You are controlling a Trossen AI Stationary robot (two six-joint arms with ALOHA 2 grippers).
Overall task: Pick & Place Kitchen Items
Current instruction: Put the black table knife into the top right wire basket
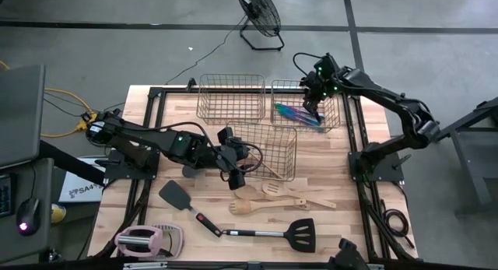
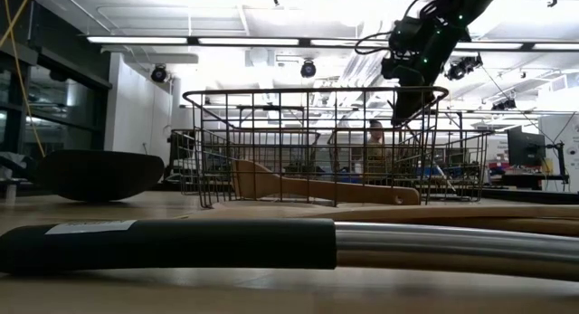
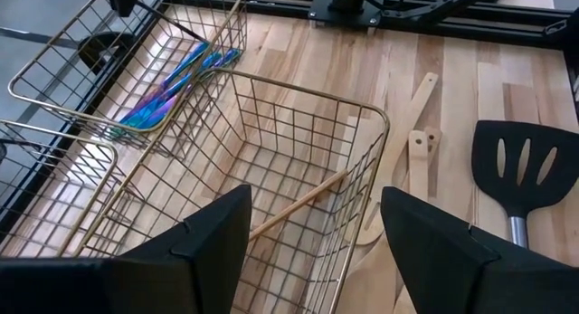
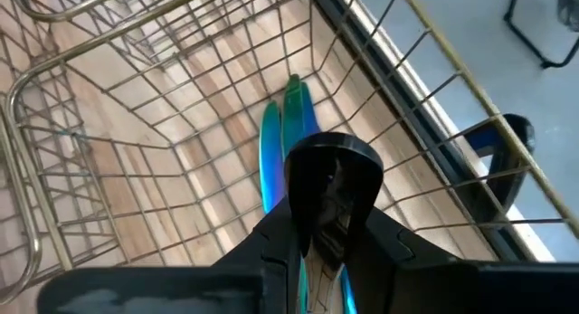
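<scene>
Three copper wire baskets stand on the wooden table. The far right basket (image 1: 331, 106) holds thin iridescent purple-teal pieces (image 1: 298, 114) lying on its floor (image 3: 163, 95). My right gripper (image 1: 313, 106) hangs inside this basket, slanting down, shut on a black spoon-like utensil (image 4: 294, 110). My left gripper (image 1: 240, 167) hovers open at the near left rim of the middle basket (image 1: 289, 138), touching nothing (image 3: 312, 210). A pale wooden utensil (image 2: 308, 187) lies in that basket. Wooden spoons (image 1: 274, 200) and two black spatulas (image 1: 176, 194) (image 1: 299, 233) lie on the table. My right gripper is shut on the black spoon-like utensil, slanting down into the basket. The utensil runs on past the fingertips toward the basket floor. The shut fingers (image 4: 330, 169) hide the place of contact, so which part they have cannot be told.
The far left basket (image 1: 231, 96) holds nothing I can see. A pink-and-white gadget (image 1: 144, 240) sits at the near left corner. Black frame rails (image 1: 354, 138) run along the table's sides. A floor fan (image 1: 259, 17) stands beyond the far edge.
</scene>
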